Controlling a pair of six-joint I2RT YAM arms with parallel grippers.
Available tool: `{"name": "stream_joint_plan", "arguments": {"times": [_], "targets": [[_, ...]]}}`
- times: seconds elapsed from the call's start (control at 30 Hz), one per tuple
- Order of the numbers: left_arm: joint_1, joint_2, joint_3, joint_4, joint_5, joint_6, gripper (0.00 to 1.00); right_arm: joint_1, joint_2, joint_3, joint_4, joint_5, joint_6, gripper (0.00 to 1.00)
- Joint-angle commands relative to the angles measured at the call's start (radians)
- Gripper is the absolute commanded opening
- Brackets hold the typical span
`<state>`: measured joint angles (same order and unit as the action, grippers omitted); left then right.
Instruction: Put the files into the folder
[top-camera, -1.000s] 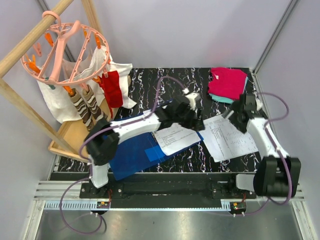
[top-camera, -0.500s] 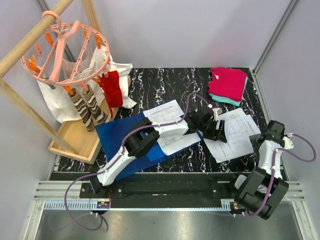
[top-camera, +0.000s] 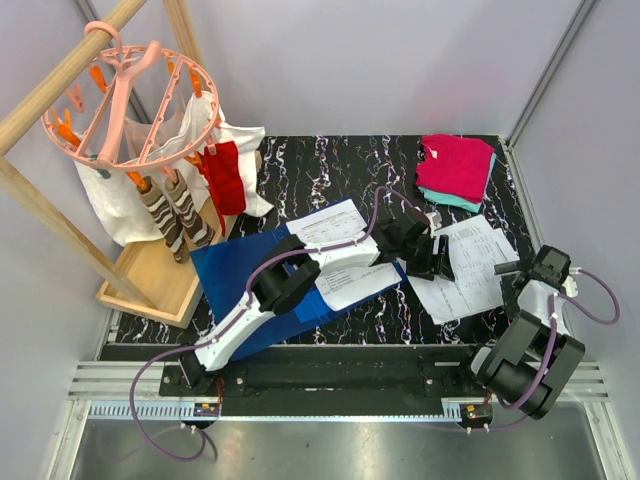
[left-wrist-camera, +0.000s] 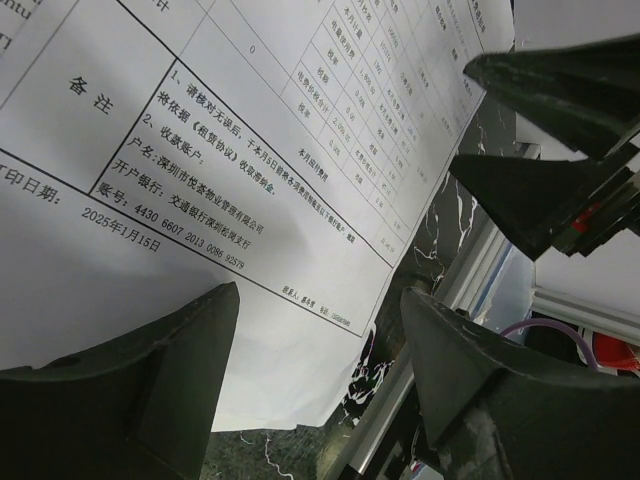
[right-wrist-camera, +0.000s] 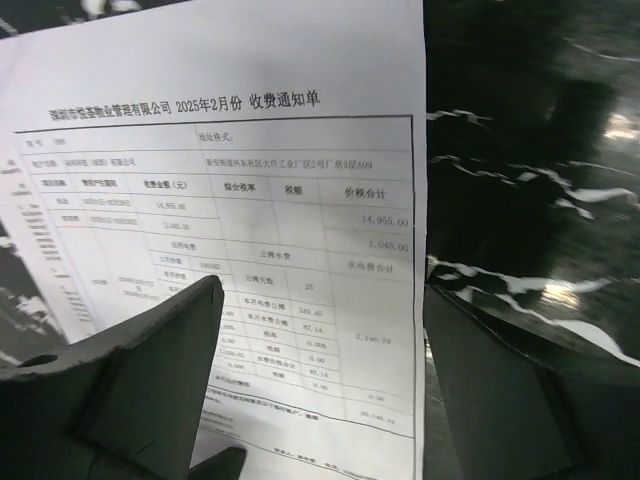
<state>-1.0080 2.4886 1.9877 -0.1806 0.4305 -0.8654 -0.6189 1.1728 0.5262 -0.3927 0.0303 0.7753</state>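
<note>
Reaching across the blue folder (top-camera: 240, 295), the left arm (top-camera: 285, 285) hangs its jaws over the files (top-camera: 470, 275) that lie loose on the black marbled worktop (top-camera: 330, 170) to the folder's right, most likely because these sheets are not yet at the folder and this arm sits nearest it; in the left wrist view the jaws are spread, with printed paper just below them and nothing pinched between them. The right arm (top-camera: 548, 270) is folded up at the right edge and points its jaws at the same paper from the other side, spread as well and empty in the right wrist view, perhaps to steady or lift an edge while the left takes hold. Flat paper on a hard top gives little to grip, which I judge is why both arms attend one pile. Counting: one folder; two arms; paper in two places, namely one sheet at the folder's right part, which the left arm crosses, and the loose pile, which looks like two overlapping sheets, though I cannot be sure. Whether the one sheet at the folder lies on it or inside it I cannot tell
</note>
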Motion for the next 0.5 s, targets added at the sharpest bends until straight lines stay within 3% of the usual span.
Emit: {"name": "stream_joint_plan", "arguments": {"times": [0.0, 0.17, 0.47], "targets": [[0.000, 0.001, -0.013, -0.051, -0.010, 0.031, 0.73, -0.002, 0.041, -0.067, 0.101, -0.176, -0.010, 0.91], [0.000, 0.016, 0.010, -0.069, 0.004, 0.043, 0.73, -0.002, -0.002, -0.130, 0.213, -0.323, -0.013, 0.91], [0.002, 0.023, 0.017, -0.091, 0.016, 0.072, 0.72, -0.002, -0.220, -0.175, 0.215, -0.382, -0.024, 0.89]]}}
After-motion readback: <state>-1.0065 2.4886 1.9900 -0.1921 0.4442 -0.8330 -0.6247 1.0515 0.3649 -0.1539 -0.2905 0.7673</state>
